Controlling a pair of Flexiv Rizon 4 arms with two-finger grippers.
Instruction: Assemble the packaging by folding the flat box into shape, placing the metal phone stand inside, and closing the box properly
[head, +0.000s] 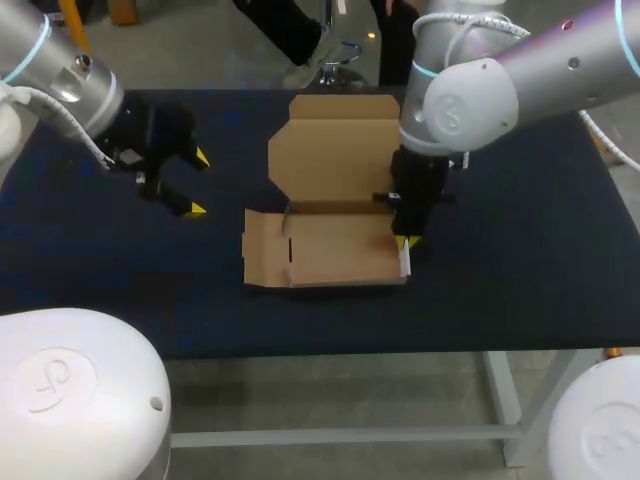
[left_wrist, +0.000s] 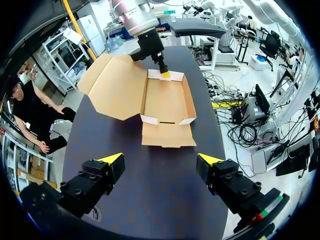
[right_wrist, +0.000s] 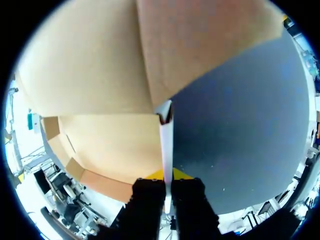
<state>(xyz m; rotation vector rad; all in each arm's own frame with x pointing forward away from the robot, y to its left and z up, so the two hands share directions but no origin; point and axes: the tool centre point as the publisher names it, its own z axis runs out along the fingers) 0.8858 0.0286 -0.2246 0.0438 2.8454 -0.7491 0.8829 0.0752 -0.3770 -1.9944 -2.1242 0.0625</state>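
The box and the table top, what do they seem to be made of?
The box looks like plain brown cardboard, matte, with creased folds and a pale cut edge. The table top seems covered by a dark blue matte sheet, perhaps cloth or rubber; I cannot tell which.

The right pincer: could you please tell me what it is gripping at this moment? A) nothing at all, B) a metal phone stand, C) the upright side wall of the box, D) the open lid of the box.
C: in the right wrist view the right pincer is shut on the thin upright side wall of the box.
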